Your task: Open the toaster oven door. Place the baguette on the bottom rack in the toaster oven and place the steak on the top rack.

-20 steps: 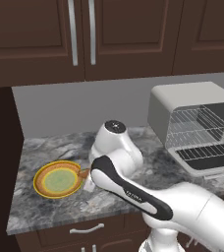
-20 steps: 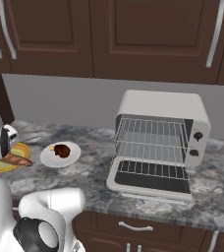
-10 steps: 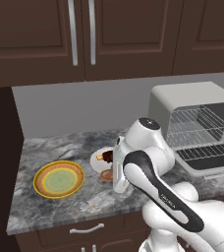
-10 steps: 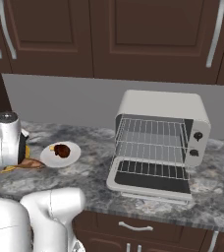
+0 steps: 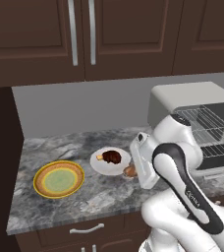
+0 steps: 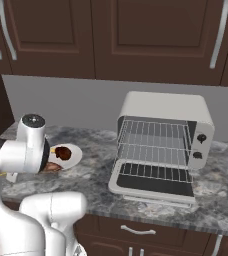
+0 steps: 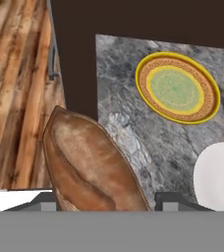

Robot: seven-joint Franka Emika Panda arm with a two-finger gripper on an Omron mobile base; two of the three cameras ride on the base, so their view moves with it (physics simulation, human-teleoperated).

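Hand view: one baguette (image 7: pixel 92 170), a tan-brown loaf with a raised slash running along its crust and a blunt tapered end, rises between the gripper's (image 7: pixel 104 201) two dark finger tips (image 7: pixel 44 198), which sit on either side of it, so the jaws are closed on the loaf. It hangs over the grey marbled counter (image 7: pixel 148 142), with wood-plank floor (image 7: pixel 15 93) showing past the edge. In the left base view a bit of the loaf (image 5: pixel 129 171) shows beside the arm's white wrist, just at the rim of the white plate (image 5: pixel 104 166).

One steak (image 5: pixel 112 157), dark reddish-brown with a small pale end, lies on that white plate. Two plates are on the counter: the white one and a yellow-rimmed one with a green centre (image 5: pixel 59 178), to its left and apart from it.

One toaster oven (image 6: pixel 166 137), off-white with rounded corners, stands at the counter's right. Its door (image 6: pixel 153 182) is folded down flat in front. Inside are two wire shelves, the top rack (image 6: pixel 155 131) and the bottom rack (image 6: pixel 153 152), both bare. Two dark knobs (image 6: pixel 200 146) sit on its right front. Dark wood cabinets (image 6: pixel 136 35) hang above.
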